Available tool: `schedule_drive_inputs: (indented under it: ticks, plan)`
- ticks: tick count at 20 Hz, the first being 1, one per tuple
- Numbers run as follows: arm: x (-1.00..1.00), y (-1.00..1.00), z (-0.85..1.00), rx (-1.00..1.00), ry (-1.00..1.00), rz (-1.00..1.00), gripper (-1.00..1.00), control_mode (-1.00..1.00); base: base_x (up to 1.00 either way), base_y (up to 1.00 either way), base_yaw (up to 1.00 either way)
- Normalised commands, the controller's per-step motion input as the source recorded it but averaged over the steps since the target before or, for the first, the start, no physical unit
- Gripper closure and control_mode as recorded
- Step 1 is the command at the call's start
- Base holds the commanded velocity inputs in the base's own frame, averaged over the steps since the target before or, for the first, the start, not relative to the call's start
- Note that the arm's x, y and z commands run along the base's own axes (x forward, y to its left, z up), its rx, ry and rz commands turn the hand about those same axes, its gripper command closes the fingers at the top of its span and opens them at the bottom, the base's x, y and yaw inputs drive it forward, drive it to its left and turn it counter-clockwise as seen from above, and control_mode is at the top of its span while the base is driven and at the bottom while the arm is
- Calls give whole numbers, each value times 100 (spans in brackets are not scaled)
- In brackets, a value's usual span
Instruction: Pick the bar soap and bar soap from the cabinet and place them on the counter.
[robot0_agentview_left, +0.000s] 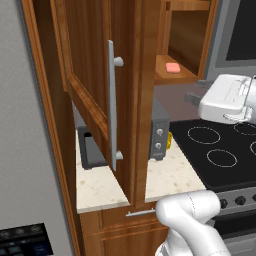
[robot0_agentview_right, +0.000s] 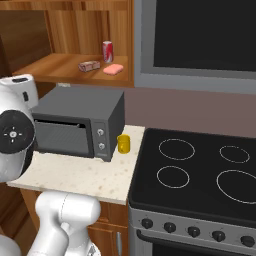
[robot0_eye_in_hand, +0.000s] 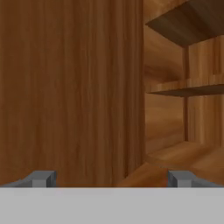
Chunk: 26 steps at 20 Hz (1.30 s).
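Currently our end effector (robot0_eye_in_hand: 109, 179) is spread apart, empty, facing the cabinet (robot0_agentview_left: 90, 75) door; the bar soap (robot0_agentview_right: 113, 69) sits on its shelf. We risk striking the door edge when reaching in.

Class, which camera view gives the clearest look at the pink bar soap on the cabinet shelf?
The right base view: the bar soap lies unobstructed on the cabinet shelf beside a red can. The left base view shows it smaller, past the open door. The hand view faces wooden cabinet panels and shelves.
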Motion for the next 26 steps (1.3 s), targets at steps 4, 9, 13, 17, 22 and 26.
schedule_drive_inputs:
  ticks: [4, 9, 13, 17, 22, 26]
  plan:
    - [41, 0, 0, -12, 15, -33, -100, -100, 0, 0, 0]
    - [43, -1, 0, -14, 16, -32, -100, -100, 0, 0, 0]
    - [47, -7, 0, -15, 16, -30, -100, -100, 0, 0, 0]
    - [45, -16, 0, -15, 15, -26, -100, -100, 0, 0, 0]
    - [27, -14, 0, -10, 16, -21, -100, -100, 0, 0, 0]
    - [15, -14, -2, -5, 17, -16, -100, -100, 0, 0, 0]
